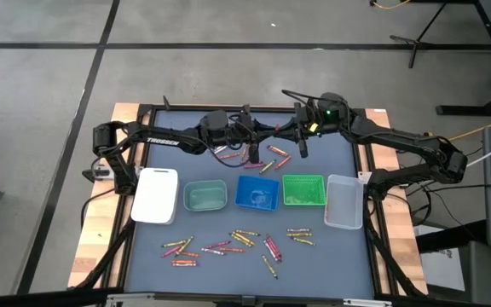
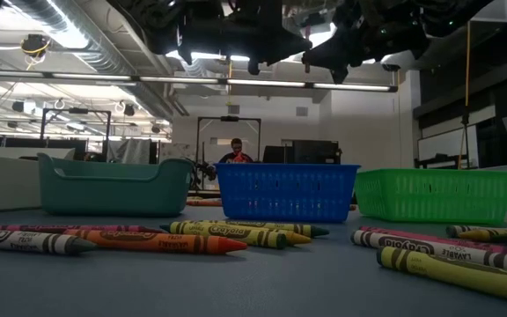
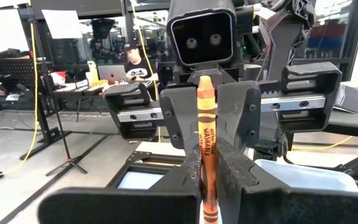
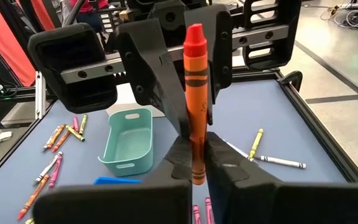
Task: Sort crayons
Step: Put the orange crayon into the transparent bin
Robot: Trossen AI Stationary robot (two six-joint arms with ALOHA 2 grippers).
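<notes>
One orange crayon point(image 3: 207, 124) stands upright in the air over the far middle of the table, tip up. My left gripper point(image 3: 208, 171) and my right gripper point(image 4: 196, 158) face each other level there point(image 1: 271, 132), and both are shut on this crayon. Each wrist view shows the other gripper's fingers right behind the crayon. Many more crayons point(image 1: 237, 243) lie flat on the near part of the blue mat, and some point(image 1: 273, 158) lie at the far side under the arms. My left gripper pinches the orange crayon's wrapped shaft point(image 3: 209, 190) between its two fingers, coming level from the table's left. The fingers lie across the crayon, which stands upright and clear of the table. My right gripper pinches the same crayon's shaft point(image 4: 196, 171) between its two fingers, coming from the table's right and slanting slightly down. The fingers cross the crayon, whose tip point(image 4: 194, 34) rises in front of the left gripper's fingers point(image 4: 160, 74).
A row of small trays crosses the middle of the mat: white point(image 1: 156, 196), teal point(image 1: 205, 196), blue point(image 1: 257, 192), green point(image 1: 303, 189) and clear point(image 1: 343, 201). The table's wooden rim point(image 1: 118, 170) frames the mat. A person sits in the room behind the table.
</notes>
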